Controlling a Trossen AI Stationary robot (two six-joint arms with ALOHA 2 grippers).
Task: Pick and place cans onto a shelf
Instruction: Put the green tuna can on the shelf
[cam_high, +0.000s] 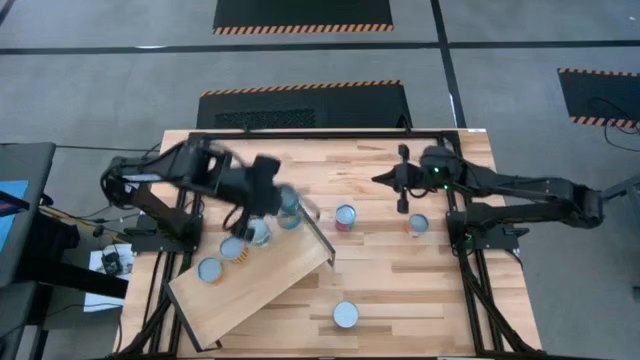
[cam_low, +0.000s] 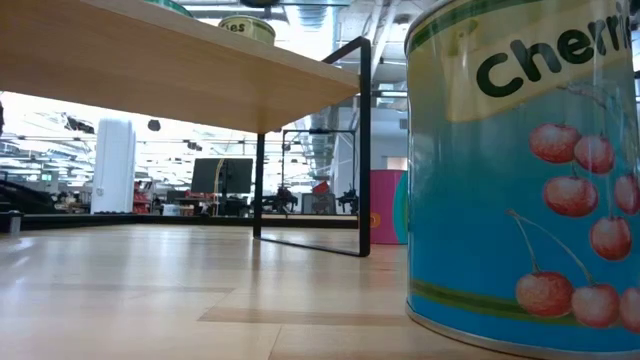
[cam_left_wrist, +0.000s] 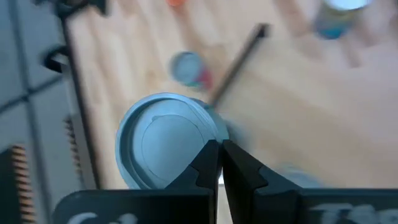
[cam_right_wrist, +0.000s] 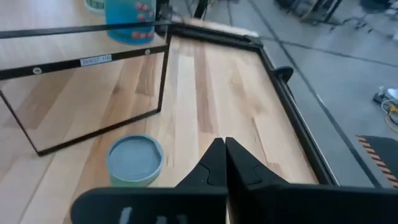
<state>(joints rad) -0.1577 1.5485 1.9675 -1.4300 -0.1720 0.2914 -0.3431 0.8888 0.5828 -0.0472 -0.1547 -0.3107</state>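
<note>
Left gripper (cam_high: 270, 195) sits left of centre in the high view, over the top corner of the shelf (cam_high: 275, 285). Its wrist view shows the fingertips pressed tog., w/ the rim of a can between them, the can (cam_left_wrist: 165, 140) just beside and below them, lid up. So: clenched, holding the tin by its rim. In the high view that can (cam_high: 289, 207) shows blurred at the shelf's upper end, right by the dark raised edge.

Three more cans on the plank at left-centre: one (cam_high: 258, 233) beside another (cam_high: 233, 248), plus one (cam_high: 210, 269) lower left. Off the shelf: red-label can (cam_high: 345, 216) mid-frame, orange one (cam_high: 418, 225) to its right, one (cam_high: 346, 314) at bottom centre. Low view is filled at right by a cherry-label can (cam_low: 530, 170).

Right gripper (cam_high: 403, 190) waits upper right of centre, fingers closed on nothing; a can (cam_right_wrist: 135, 160) lies near it in its wrist view.

Risks, as I read it: that top can is near the plank's edge, and closed fingers so close could nudge it off or tip it. Shelf looks skewed on the table, so a bump may shift it and jostle the tight pair at left.
</note>
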